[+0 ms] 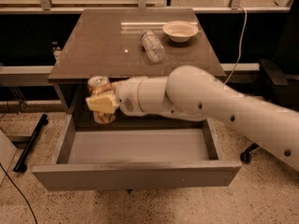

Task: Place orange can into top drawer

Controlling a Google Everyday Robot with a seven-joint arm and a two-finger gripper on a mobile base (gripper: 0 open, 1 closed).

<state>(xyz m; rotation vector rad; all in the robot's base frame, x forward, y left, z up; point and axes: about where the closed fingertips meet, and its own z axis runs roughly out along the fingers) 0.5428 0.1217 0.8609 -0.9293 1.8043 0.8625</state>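
- The gripper (102, 104) is out in front of the cabinet's front edge, on the left side, and its pale yellowish fingers (99, 102) are clamped around the orange can (99, 84).
- The can sits upright in that grip with its silver top facing up. Its lower part shows below the fingers.
- The can hangs over the rear left part of the top drawer (135, 174), clear of the floor of the drawer.
- The drawer is pulled well out. Its grey inside is in view, and its plain front panel is nearest the camera.
- The white arm (210, 101) reaches in from the right and crosses over the back of the drawer, with the wrist just beside the can.
- Up on the brown cabinet top (103, 45), a clear plastic bottle (153, 45) lies on its side near the middle.
- A shallow pale bowl (180, 30) stands just right of the bottle, toward the back.
- A light cable (241, 31) runs down behind the cabinet's right corner.
- A black stand leg (30, 143) lies on the speckled floor to the left.
- A chair caster (246, 156) shows at the drawer's right.
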